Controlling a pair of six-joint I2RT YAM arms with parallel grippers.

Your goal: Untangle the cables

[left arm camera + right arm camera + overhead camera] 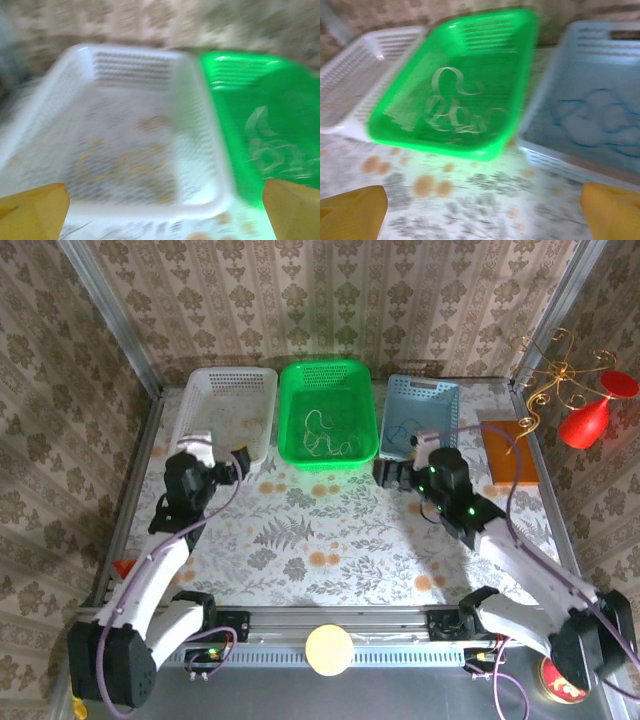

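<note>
Left gripper (pixel 243 464): wide, empty
Right gripper (pixel 386 474): wide, empty
Green basket (pixel 328 366): pale cable (pixel 325 435)
Blue basket (pixel 422 383): blue cable (pixel 592 122)

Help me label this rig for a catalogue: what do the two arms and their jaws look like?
Both the left arm and right arm have white link shells with black joints. A purple cable loops along each. Small green lights glow on the right arm. The jaws end in yellow fingers.

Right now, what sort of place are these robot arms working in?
Most likely a staged robot test cell rather than a real home: wallpapered panels are set in a bare metal frame, an aluminium rail runs along the near edge, and a floral tablecloth covers the work surface.
</note>
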